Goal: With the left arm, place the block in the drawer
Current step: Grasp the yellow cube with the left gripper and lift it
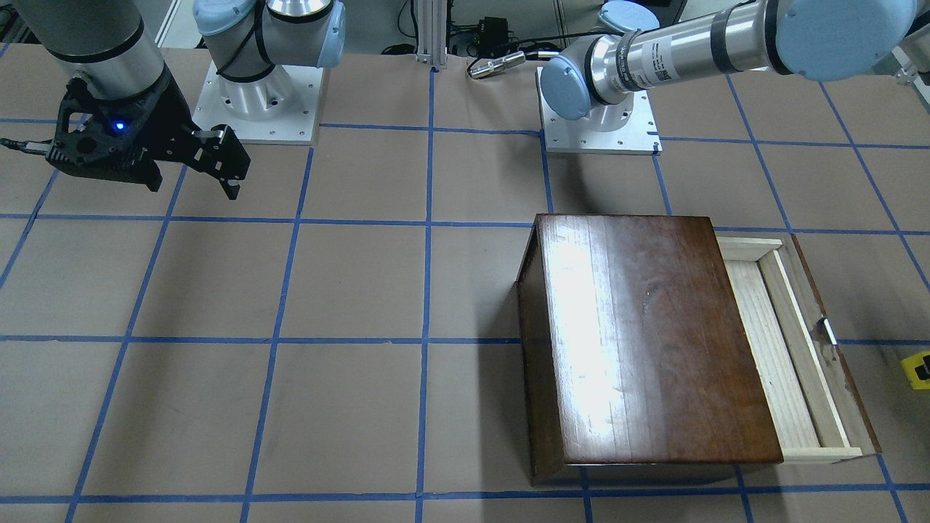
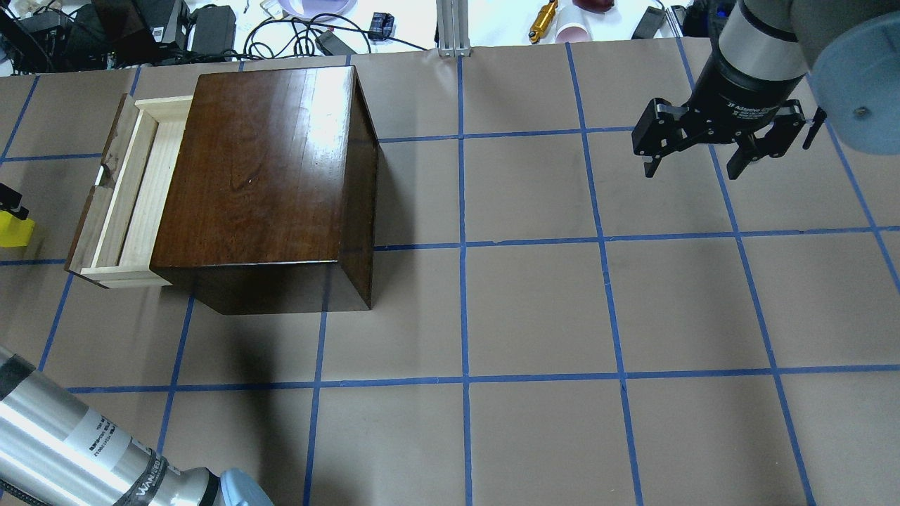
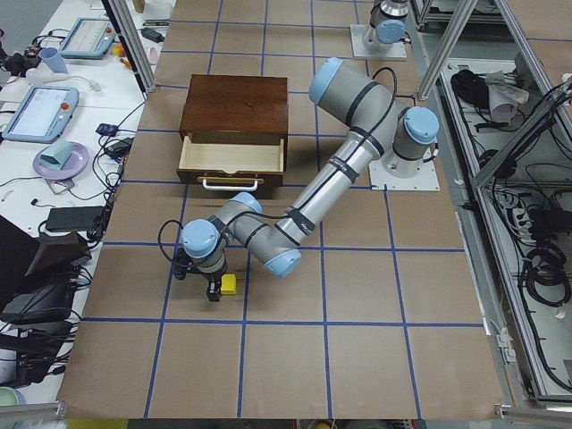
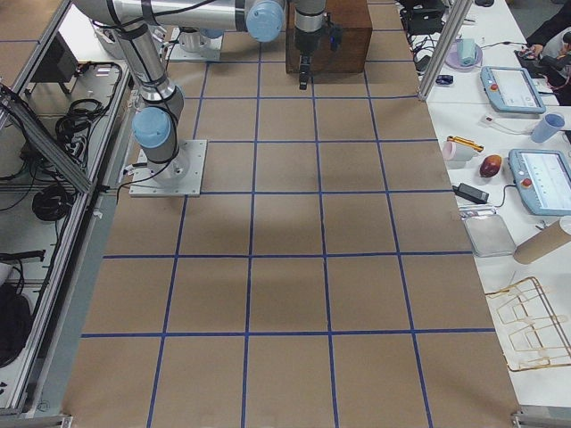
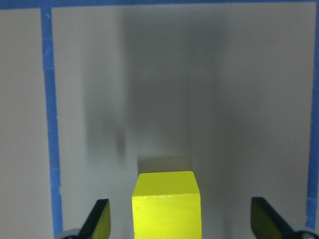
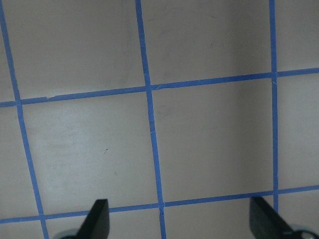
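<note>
The yellow block (image 5: pixel 166 204) rests on the brown table between the two fingertips of my left gripper (image 5: pixel 182 216), with a gap on each side. That gripper is open and low over the table. The block also shows at the table's far left edge in the overhead view (image 2: pixel 14 230) and in the exterior left view (image 3: pixel 229 284), well in front of the drawer's pull. The drawer (image 2: pixel 126 197) stands pulled out of the dark wooden box (image 2: pixel 267 176), and its pale tray is empty. My right gripper (image 2: pixel 690 174) is open and empty above the table, far to the right.
The tall dark box takes up the left middle of the table. Blue tape lines grid the brown surface (image 2: pixel 534 309). Cables, a purple plate and small items lie on the operators' bench beyond the far edge (image 2: pixel 309 14). My left arm's forearm (image 2: pixel 77 443) crosses the near-left corner.
</note>
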